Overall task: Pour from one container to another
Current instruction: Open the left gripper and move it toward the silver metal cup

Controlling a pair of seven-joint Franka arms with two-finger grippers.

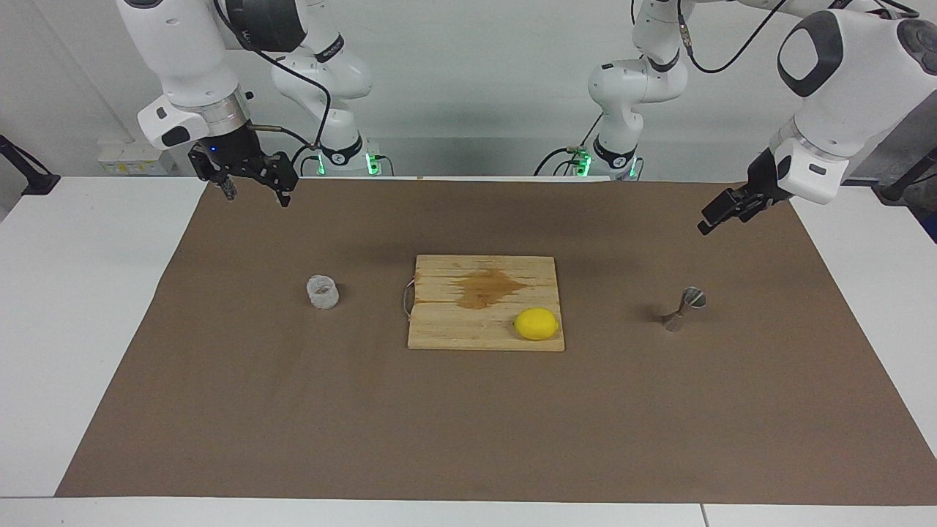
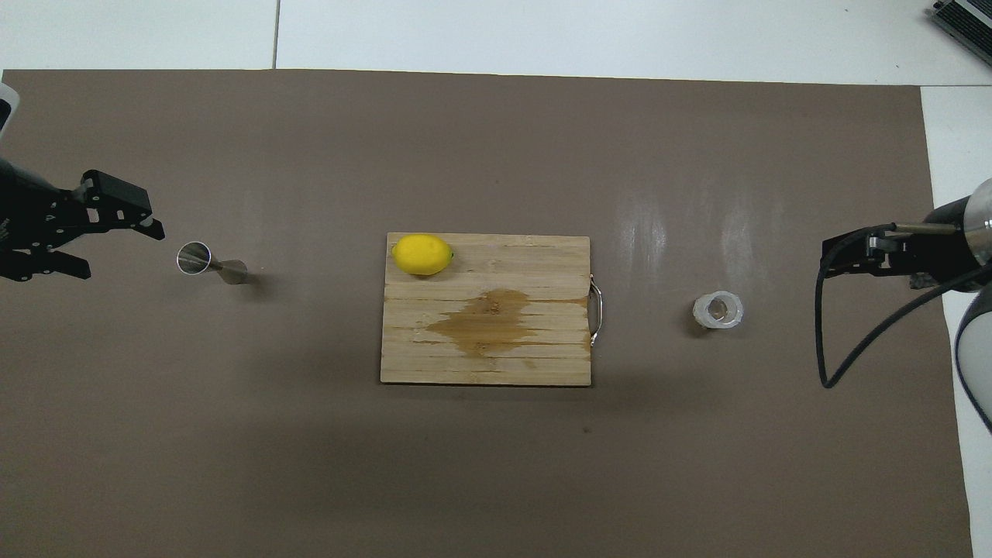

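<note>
The clear textured glass cup (image 1: pixel 323 291) stands on the brown mat toward the right arm's end; it also shows in the overhead view (image 2: pixel 718 310). The silver hourglass jigger (image 1: pixel 684 307) stands on the mat toward the left arm's end, and shows in the overhead view (image 2: pixel 211 263) too. My left gripper (image 1: pixel 710 223) is open and empty, up in the air over the mat just outside the jigger (image 2: pixel 120 252). My right gripper (image 1: pixel 256 192) (image 2: pixel 833 263) is open and empty, raised over the mat's edge near its base, apart from the cup.
A wooden cutting board (image 1: pixel 446 329) with a brown wet stain lies mid-table between cup and jigger. A yellow lemon (image 1: pixel 536 323) sits on its corner that is farther from the robots, toward the jigger (image 2: pixel 421 254). White table surrounds the mat.
</note>
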